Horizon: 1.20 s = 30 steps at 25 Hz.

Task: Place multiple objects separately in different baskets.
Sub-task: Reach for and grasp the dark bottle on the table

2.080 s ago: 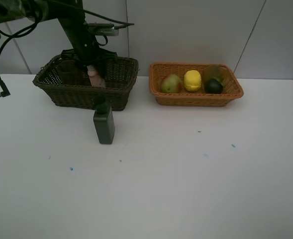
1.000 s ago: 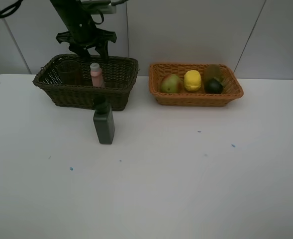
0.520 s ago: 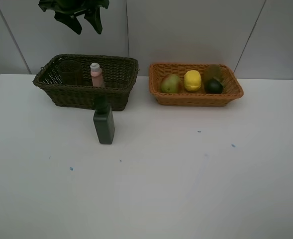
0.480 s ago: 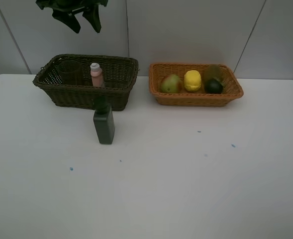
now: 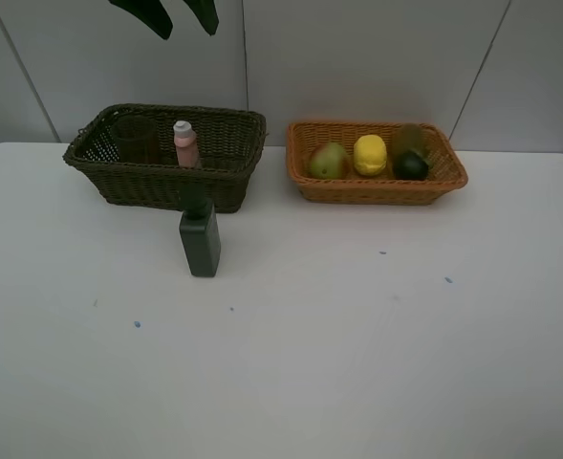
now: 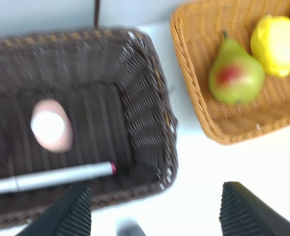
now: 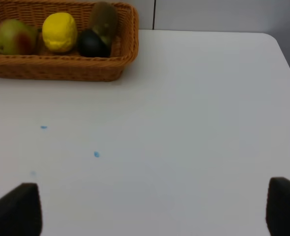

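The dark basket (image 5: 157, 184) holds an upright pink bottle (image 5: 184, 143), a tinted cup (image 5: 136, 139) and a white marker (image 6: 51, 178) lying flat. High above it, my left gripper (image 5: 181, 13) hangs open and empty, partly cut off by the picture's top edge. A dark green bottle (image 5: 201, 237) stands on the table in front of that basket. The orange basket (image 5: 377, 189) contains a red-green pear (image 5: 329, 161), yellow lemon (image 5: 370, 155), brown kiwi (image 5: 410, 139) and dark mangosteen (image 5: 411, 166). My right gripper (image 7: 149, 211) is open over bare table, seen only in its wrist view.
The white table (image 5: 357, 335) carries a few small blue specks (image 5: 447, 280). A grey panelled wall (image 5: 377, 57) rises behind both baskets. The table's right edge (image 7: 287, 59) shows in the right wrist view.
My left gripper let go of the pink bottle in the dark basket and rose straight up toward the top of the exterior view. Nothing else moved.
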### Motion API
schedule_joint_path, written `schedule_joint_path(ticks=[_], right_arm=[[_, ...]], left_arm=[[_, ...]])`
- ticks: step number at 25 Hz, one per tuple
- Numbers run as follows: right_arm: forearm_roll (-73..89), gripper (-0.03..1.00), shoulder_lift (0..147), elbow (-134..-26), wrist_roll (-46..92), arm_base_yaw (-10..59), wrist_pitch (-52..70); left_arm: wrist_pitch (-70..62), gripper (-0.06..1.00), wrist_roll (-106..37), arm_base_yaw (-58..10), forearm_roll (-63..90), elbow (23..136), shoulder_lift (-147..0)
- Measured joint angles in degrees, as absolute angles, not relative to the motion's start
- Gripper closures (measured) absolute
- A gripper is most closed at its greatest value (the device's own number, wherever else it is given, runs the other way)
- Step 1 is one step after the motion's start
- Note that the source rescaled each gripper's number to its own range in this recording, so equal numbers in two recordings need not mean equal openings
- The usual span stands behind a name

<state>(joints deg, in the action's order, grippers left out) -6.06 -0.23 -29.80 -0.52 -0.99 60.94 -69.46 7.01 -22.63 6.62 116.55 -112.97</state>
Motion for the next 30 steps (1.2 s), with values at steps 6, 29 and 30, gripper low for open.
schedule_joint_path(ticks=[6,29,30], right_arm=[[-6.1,-0.02,-0.2,-29.8,-0.5,-1.0,60.9],[-6.1,-0.02,-0.2,-29.8,-0.5,-1.0,60.9],[-6.1,-0.02,-0.2,-29.8,-0.5,-1.0,60.9]], left_arm=[[-69.9,0.23,11.5,-28.0,4.3,107.0,-111.9],[-69.9,0.23,19.4,-30.7,2.1,92.1,-111.4],[-69.9,0.23,19.0,-30.7,1.8,91.5,-111.4]])
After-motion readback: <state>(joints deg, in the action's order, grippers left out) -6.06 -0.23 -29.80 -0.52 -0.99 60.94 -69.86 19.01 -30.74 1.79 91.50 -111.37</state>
